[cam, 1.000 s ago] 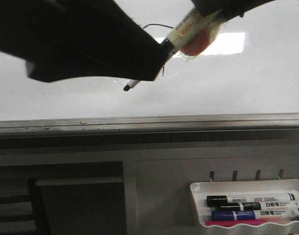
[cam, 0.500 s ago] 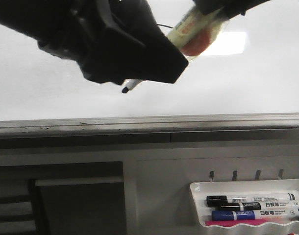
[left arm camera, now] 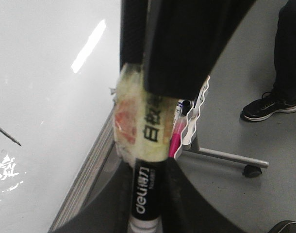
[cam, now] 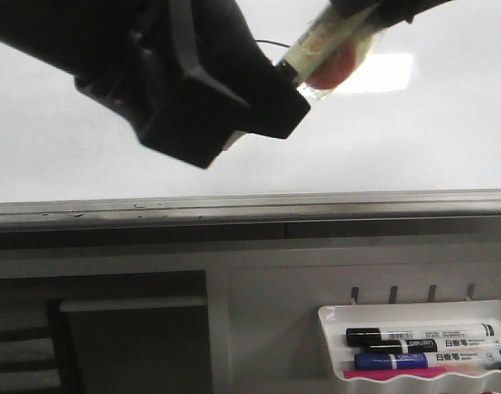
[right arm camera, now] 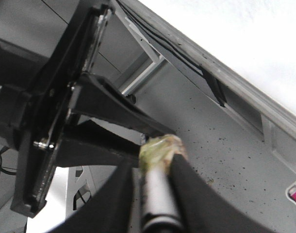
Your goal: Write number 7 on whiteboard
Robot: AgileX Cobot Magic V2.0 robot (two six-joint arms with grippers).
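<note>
**Student:** At 11 o'clock in the front view?

**Tutor:** Left gripper (cam: 213, 98), black and blocky, in front of the whiteboard (cam: 415, 139). Fingers (left arm camera: 174, 194) pressed against both sides of the marker (cam: 320, 48), at the black "deli" band, as seen from the left wrist: clenched on the marker.

**Student:** And just right of it, toward 12 o'clock?

**Tutor:** The number 7 (cam: 265, 43), visible only as a thin dark bar emerging from behind the left gripper; the rest hidden. Next, the marker itself, tilted, its body wrapped in yellowish tape with a red patch, lower end covered by the left gripper.

**Student:** At 1 o'clock?

**Tutor:** Right gripper (cam: 361, 8), cut by the picture's edge. In the right wrist view, fingers close on either side of the marker's pale barrel: likewise grasping the marker. Behind it, a bright glare patch (cam: 390, 72) on the board.

**Student:** Lower down?

**Tutor:** Grey frame edge (cam: 250, 205) across the middle, 9 to 3 o'clock. At 5 o'clock, a white tray (cam: 328, 316) holding a black marker (cam: 423, 335), a blue marker (cam: 423, 359) and a pink one (cam: 415, 374), lying side by side.
</note>
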